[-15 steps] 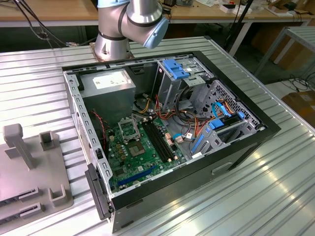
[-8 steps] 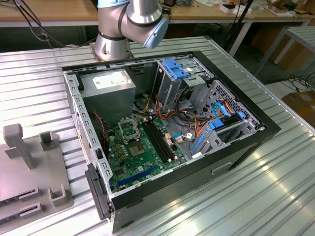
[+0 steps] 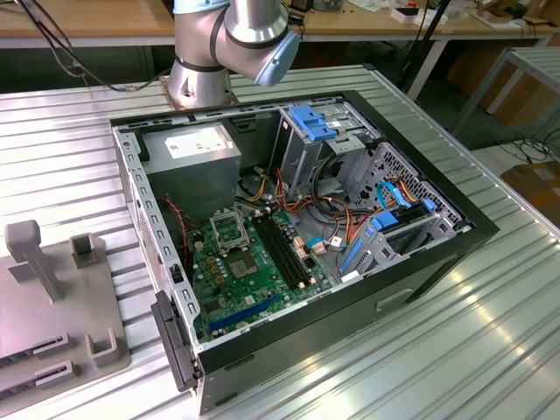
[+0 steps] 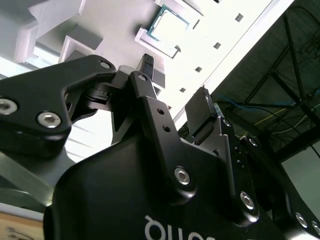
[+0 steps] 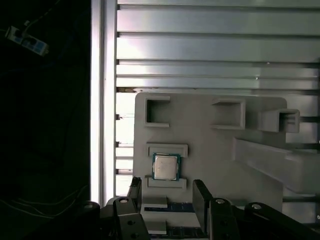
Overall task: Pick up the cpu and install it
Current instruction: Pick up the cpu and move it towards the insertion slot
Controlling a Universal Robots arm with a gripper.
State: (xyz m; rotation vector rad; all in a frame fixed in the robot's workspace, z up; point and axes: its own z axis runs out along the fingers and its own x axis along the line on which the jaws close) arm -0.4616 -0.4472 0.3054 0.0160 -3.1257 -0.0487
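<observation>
The cpu [image 5: 166, 166] is a small square chip with a silvery top. It lies flat between two low ledges on a grey holder plate [image 5: 210, 145]. My gripper [image 5: 167, 192] hangs above the plate, open, its two black fingers apart with nothing between them, and the chip sits just beyond the fingertips. In the second wrist view the cpu [image 4: 167, 26] lies past the open gripper [image 4: 175, 82]. In the exterior view the open computer case [image 3: 289, 245] shows its green motherboard with the square socket frame [image 3: 229, 229].
The grey holder plate [image 3: 52, 306] with upright blocks stands at the exterior view's left on the ribbed metal table [image 3: 472, 332]. The arm's base [image 3: 199, 79] rises behind the case. The table's edge [image 5: 102, 100] runs close beside the plate. Cables and drive bays [image 3: 367, 192] crowd the case.
</observation>
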